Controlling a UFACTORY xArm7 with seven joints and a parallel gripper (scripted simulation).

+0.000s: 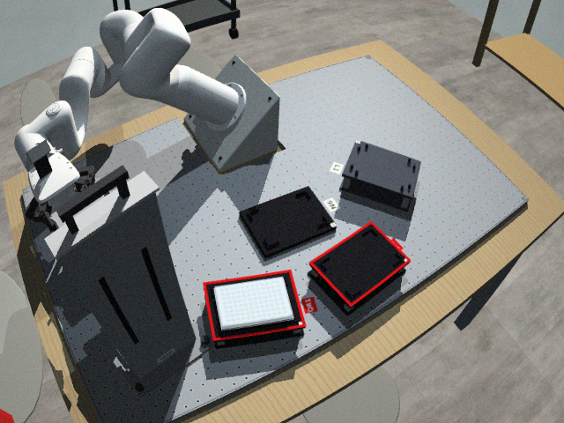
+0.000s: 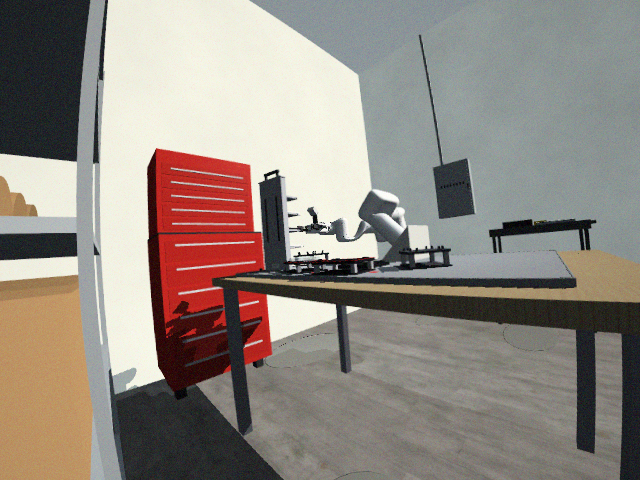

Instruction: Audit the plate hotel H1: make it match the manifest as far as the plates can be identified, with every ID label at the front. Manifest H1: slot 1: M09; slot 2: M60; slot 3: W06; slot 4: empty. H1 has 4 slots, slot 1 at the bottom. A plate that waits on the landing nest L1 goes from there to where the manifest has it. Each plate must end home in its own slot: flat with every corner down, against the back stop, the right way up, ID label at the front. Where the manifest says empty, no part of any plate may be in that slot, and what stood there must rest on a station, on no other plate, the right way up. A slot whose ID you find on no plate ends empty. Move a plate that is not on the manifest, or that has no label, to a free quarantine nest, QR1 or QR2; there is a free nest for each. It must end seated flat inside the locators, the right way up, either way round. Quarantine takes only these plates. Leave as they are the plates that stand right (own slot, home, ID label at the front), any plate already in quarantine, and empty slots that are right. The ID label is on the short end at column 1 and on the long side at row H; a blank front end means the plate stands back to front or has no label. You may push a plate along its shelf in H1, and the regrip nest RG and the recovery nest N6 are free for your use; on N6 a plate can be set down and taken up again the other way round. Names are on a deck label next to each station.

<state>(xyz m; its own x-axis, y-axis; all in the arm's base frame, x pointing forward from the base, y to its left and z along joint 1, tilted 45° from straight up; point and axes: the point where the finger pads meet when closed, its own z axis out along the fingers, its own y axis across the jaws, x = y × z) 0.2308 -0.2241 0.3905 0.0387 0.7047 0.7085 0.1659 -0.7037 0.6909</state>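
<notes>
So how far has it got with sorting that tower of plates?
One white plate already sits in a red-framed quarantine nest. The other red-framed nest and the landing nest hold none. The gripper, its fingers open and holding nothing, is at the front of the plate hotel, level with a middle shelf. The shelves themselves cannot be read from here, so how much is left is unclear.
</notes>
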